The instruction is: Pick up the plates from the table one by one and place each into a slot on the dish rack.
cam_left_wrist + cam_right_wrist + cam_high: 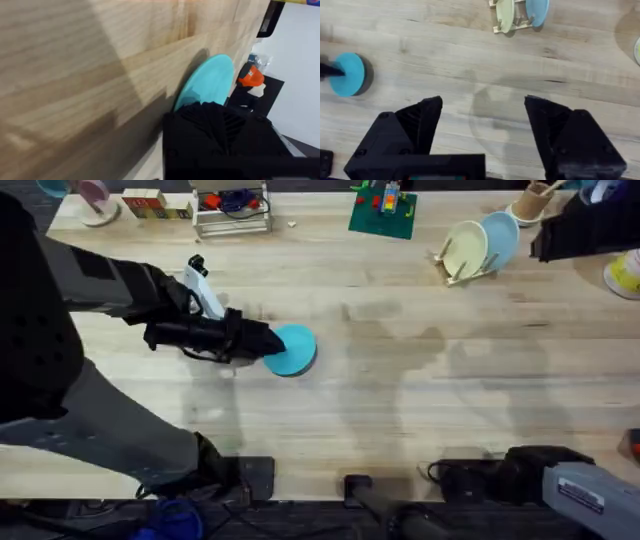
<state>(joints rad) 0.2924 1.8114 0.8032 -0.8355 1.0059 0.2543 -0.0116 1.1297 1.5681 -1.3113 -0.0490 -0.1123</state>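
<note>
From overhead I saw the left gripper [262,343] closed just over the edge of the teal plate [293,349], which sat near the middle-left of the table [400,390]. Through the left wrist camera the teal plate [207,80] was flat on the wood. The cream plate [466,248] and light blue plate [498,238] stood on edge in the dish rack [452,272] at the far right of the table. My right gripper [482,117] hung wide open above bare wood, well apart from the rack.
</note>
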